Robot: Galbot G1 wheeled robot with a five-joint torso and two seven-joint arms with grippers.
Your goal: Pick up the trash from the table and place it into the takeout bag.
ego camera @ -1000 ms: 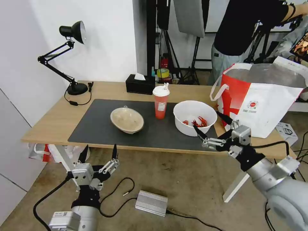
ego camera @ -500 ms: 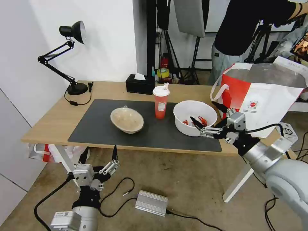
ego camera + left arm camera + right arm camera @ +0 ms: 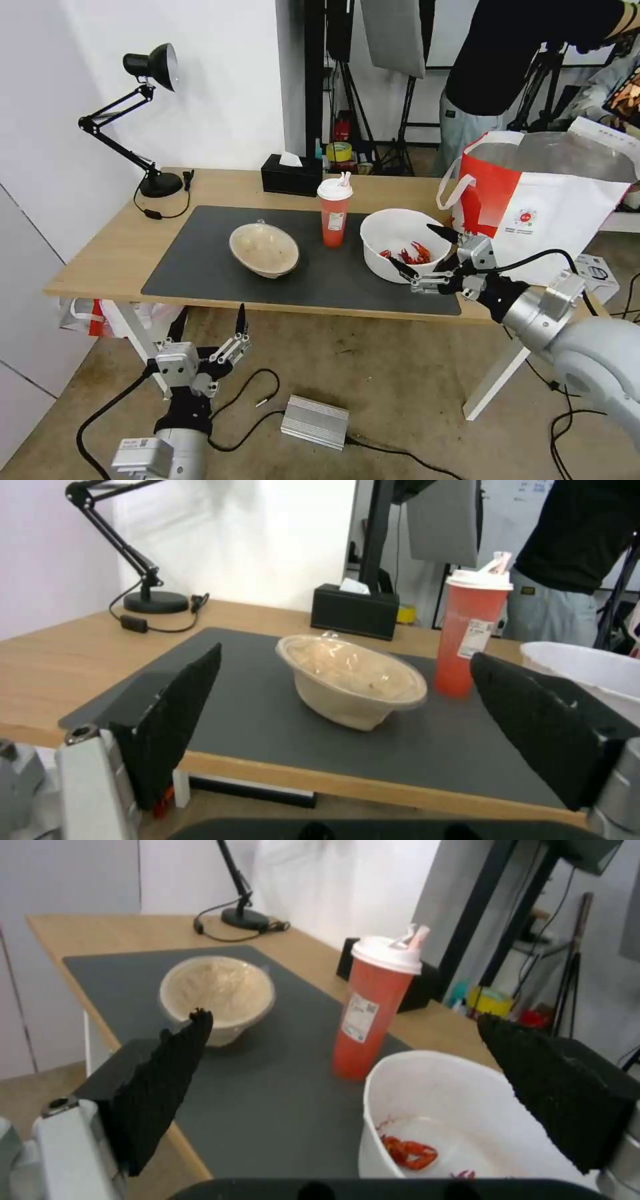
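On the dark mat (image 3: 200,267) of the table (image 3: 100,247) stand three pieces of trash: a beige soiled bowl (image 3: 264,249), a red cup with a white lid (image 3: 335,215), and a white bowl (image 3: 393,230) holding red crayfish scraps (image 3: 412,253). My right gripper (image 3: 409,243) is open at the white bowl's front right rim, one finger over the rim and the other before its wall. In the right wrist view the white bowl (image 3: 440,1100) lies close between the fingers (image 3: 160,1080). The takeout bag (image 3: 553,213) stands open at the table's right end. My left gripper (image 3: 210,319) hangs open above table height, just in front of the table's front edge, facing the beige bowl (image 3: 350,680).
A black desk lamp (image 3: 143,120) and its cord sit at the back left. A black tissue box (image 3: 291,175) stands behind the cup. A person in black stands behind the bag. A silver box (image 3: 315,421) and cables lie on the floor.
My right gripper has moved left and down toward the white bowl and now brackets its rim. The left gripper has sunk slightly.
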